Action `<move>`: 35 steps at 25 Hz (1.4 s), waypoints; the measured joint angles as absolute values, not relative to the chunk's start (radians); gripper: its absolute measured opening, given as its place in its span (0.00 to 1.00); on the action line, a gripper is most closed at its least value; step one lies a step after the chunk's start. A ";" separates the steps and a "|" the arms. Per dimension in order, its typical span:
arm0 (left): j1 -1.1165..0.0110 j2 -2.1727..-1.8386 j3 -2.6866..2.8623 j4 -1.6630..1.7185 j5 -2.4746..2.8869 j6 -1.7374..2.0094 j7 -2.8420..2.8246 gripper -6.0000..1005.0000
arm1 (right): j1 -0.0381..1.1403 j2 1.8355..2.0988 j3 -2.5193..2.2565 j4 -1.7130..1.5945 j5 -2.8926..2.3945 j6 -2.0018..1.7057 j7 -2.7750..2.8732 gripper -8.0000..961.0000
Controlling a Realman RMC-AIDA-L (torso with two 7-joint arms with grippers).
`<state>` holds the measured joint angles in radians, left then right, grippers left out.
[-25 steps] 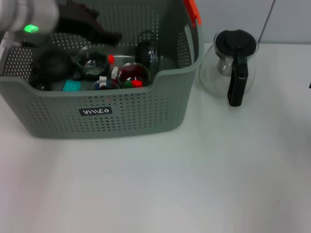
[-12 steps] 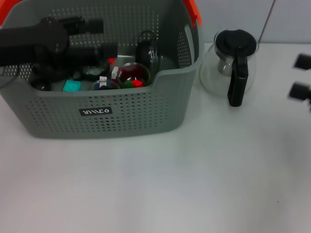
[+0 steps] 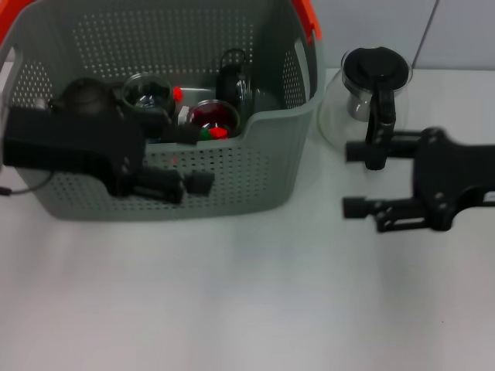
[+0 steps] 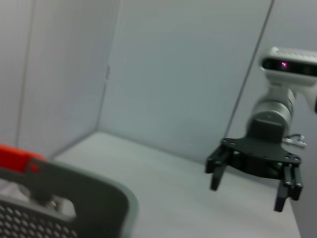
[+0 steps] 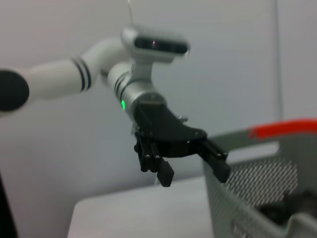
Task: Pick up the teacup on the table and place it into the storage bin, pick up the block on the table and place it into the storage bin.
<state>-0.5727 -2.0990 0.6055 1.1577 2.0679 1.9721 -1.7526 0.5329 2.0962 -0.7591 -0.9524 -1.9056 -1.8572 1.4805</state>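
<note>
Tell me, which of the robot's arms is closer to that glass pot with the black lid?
The right. Its end effector is open, hovering just in front of the glass pot. The left end effector, also open, is over the front wall of the storage bin, farther away.

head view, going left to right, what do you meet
Left tool → grey perforated plastic storage bin with orange handle → glass pot with black lid → right tool, in front of the pot, so their order is loose.
</note>
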 joint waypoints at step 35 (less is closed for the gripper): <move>-0.573 -2.128 0.739 1.066 2.331 1.849 -1.678 0.84 | 0.511 2.097 -0.849 -0.666 -2.001 -1.711 1.152 0.86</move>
